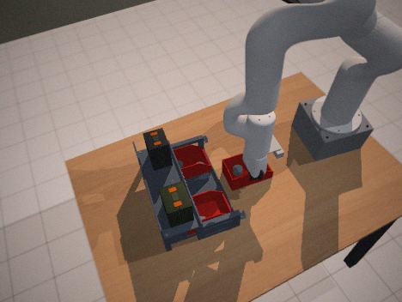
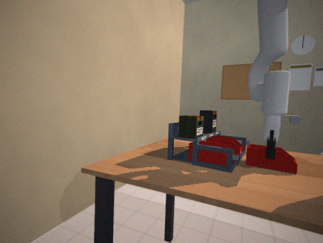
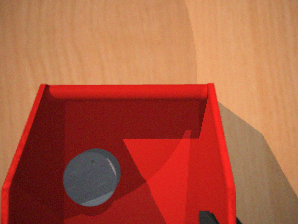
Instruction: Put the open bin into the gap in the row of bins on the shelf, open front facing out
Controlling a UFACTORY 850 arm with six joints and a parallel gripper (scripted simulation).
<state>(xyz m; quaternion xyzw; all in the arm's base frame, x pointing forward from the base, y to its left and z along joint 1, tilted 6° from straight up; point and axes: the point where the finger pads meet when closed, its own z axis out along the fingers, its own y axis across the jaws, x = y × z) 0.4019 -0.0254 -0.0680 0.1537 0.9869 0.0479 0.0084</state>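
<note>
The open red bin [image 1: 240, 175] sits on the wooden surface [image 1: 275, 223], at about three o'clock from the shelf [image 1: 151, 189], holding a grey cylinder [image 3: 92, 177]. The jaws [image 1: 256, 174] are clenched on the bin's side wall. Beyond, two red bins [image 1: 210, 205] flank the shelf's gap.

gripper [image 1: 256, 174] closed on red bin [image 1: 235, 181] side wall, grey part [image 1: 237, 170] just beside jaws, shelf [image 1: 149, 185] beyond
</note>
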